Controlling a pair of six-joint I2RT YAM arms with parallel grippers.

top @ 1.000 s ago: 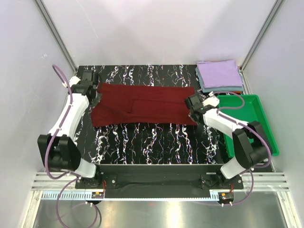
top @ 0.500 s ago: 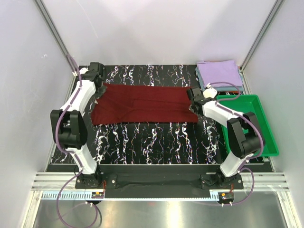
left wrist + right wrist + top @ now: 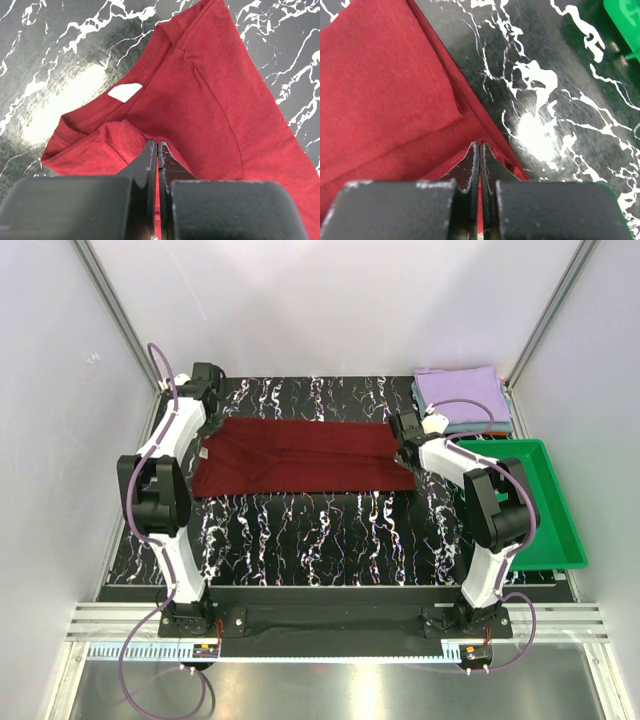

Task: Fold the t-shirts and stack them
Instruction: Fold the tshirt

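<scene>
The jaws of the left gripper (image 3: 157, 145) are seen pressed together on a bunched fold of cloth at the collar end of the maroon t-shirt (image 3: 300, 455), just beside the white neck label (image 3: 125, 92). The jaws of the right gripper (image 3: 480, 145) are likewise clamped together, with a thin edge of the same shirt pinched between them partway down its right end. The shirt is thus held at both ends and lies stretched out flat on the far half of the black marbled table (image 3: 330, 530). Its long axis runs from left to right across the table. The collar is pointed toward the left arm and the bottom hem toward the right arm. A long, narrow band is shown rather than a full shirt outline, and no sleeves are seen sticking out, so the lengthwise folding is judged to be done. The crosswise folds that would shorten the band into a compact packet are judged to be not yet made. Beyond the right gripper, in the far right corner of the table, a folded lavender t-shirt (image 3: 462, 392) is stacked on a folded grey-blue t-shirt (image 3: 478, 427), of which only the edges can be seen. That part of the work is therefore taken as finished, and the maroon shirt is left to be folded down and placed on that pile. The green tray (image 3: 560, 510) is set along the right edge, near the pile, and nothing can be made out inside it.
</scene>
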